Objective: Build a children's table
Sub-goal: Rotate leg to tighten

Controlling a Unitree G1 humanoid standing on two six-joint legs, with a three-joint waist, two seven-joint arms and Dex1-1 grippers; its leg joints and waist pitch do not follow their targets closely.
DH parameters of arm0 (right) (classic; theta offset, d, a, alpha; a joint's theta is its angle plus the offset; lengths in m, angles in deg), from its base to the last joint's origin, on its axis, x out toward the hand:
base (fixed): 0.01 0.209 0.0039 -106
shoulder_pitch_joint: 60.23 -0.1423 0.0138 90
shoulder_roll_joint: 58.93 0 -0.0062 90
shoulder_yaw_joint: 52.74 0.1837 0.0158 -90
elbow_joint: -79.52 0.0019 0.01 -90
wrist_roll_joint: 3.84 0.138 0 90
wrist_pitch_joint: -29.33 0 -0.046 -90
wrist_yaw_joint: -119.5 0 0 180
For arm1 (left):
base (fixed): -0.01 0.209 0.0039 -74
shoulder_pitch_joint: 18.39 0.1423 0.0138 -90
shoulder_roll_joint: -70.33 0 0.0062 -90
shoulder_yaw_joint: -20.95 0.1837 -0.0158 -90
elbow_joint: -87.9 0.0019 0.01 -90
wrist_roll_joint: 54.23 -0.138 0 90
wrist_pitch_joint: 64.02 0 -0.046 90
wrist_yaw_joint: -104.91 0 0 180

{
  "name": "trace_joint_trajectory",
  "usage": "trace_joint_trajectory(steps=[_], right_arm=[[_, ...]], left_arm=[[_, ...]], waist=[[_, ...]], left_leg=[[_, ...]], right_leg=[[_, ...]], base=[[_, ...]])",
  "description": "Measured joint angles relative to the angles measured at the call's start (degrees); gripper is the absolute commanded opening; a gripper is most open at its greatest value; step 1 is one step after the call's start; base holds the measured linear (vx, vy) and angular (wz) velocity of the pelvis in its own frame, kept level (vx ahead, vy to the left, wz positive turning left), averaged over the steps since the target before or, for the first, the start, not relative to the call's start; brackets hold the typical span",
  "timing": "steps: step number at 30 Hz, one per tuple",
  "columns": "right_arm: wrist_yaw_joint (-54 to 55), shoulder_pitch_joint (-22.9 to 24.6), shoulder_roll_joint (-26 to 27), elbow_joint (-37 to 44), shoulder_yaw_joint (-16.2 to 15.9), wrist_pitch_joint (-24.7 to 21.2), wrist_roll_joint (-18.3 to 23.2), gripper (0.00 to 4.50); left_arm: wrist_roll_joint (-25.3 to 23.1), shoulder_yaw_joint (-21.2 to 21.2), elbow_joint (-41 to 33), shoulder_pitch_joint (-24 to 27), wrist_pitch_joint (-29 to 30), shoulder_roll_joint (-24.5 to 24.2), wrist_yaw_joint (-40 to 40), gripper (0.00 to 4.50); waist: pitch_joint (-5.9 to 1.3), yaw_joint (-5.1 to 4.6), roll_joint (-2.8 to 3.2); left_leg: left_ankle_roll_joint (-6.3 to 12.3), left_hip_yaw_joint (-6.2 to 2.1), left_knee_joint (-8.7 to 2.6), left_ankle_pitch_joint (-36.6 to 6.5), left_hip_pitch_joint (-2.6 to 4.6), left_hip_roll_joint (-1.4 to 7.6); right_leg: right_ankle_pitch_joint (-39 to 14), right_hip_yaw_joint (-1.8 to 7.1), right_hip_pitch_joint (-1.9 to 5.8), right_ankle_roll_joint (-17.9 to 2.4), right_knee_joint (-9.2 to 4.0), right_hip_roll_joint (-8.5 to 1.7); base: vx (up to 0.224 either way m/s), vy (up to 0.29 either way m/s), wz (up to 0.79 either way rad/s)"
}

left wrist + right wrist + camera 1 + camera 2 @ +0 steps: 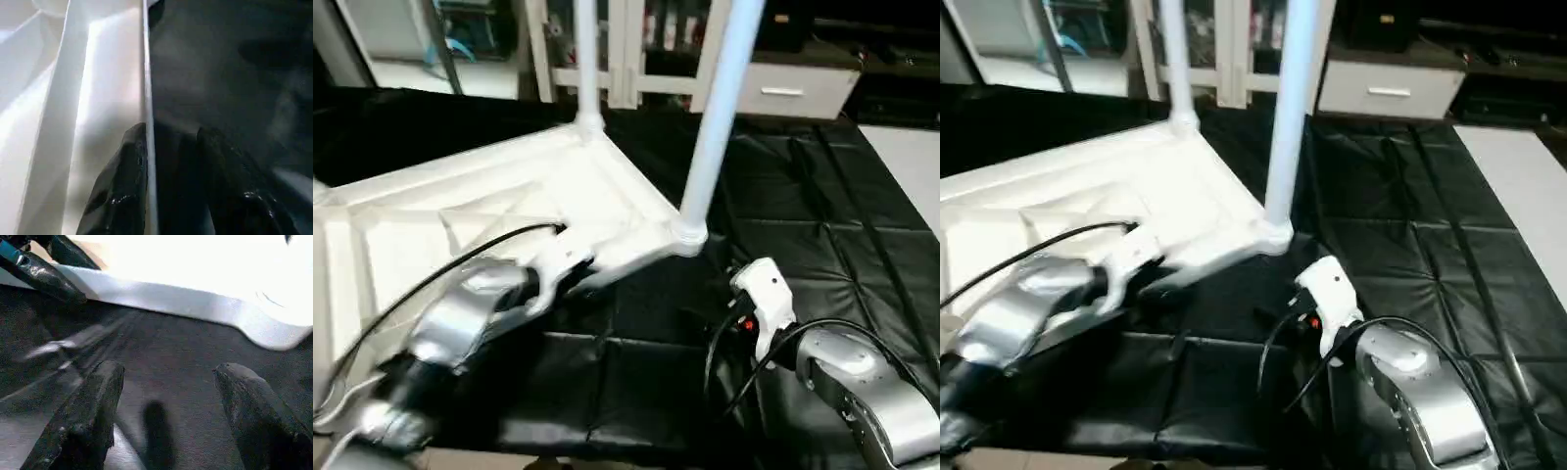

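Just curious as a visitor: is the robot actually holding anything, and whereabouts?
The left gripper pinches the tabletop by its near edge rim. The right gripper is open, empty.

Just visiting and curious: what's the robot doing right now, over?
Left gripper shut on tabletop rim, near edge tilted up. Right gripper open, empty, over black work table. Two legs standing in corner sockets. Nothing in the way.

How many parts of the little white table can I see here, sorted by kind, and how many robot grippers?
Tabletop: 1
Legs standing in corner sockets: 2, one far and one near
Grippers: 2, left gripper clamped on the tabletop's rim, right gripper open over the black cover
Total: 5
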Motion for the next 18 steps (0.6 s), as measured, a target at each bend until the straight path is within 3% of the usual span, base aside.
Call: trace_joint_trajectory(steps=[5, 9, 18], right_arm=[[-0.7, -0.6, 0.0, 0.0, -1.3, -0.8, 0.3, 3.18], [-0.7, -0.7, 0.0, 0.1, -2.3, -1.1, 0.3, 3.18], [-0.6, -1.3, -0.1, 0.1, -2.7, -1.1, -0.6, 3.18]], left_arm=[[-2.8, 0.4, -0.3, 0.5, 0.8, 1.0, -3.0, 1.73], [-4.3, 0.2, 0.7, -0.2, 0.7, 2.2, -8.6, 1.73], [-11.7, 1.7, 13.1, -7.0, -6.1, 3.3, -19.8, 1.73]], waist=[[0.17, -0.17, -0.79], [-0.11, -0.19, -1.27], [-0.23, -0.56, -1.54]], left_leg=[[-0.06, -0.01, 0.04, 0.1, 0.09, -0.10], [-0.07, -0.03, 0.07, 0.1, 0.10, -0.11], [-0.21, -0.21, 0.07, 0.2, 0.09, -0.08]], right_leg=[[0.0, 0.21, 0.22, 0.0, -0.10, 0.00], [0.0, 0.23, 0.26, 0.0, -0.08, 0.00], [0.2, 0.22, 0.23, 0.3, -0.08, 0.13]], base=[[0.000, 0.000, 0.00], [0.000, 0.000, 0.00], [0.000, 0.000, 0.00]])
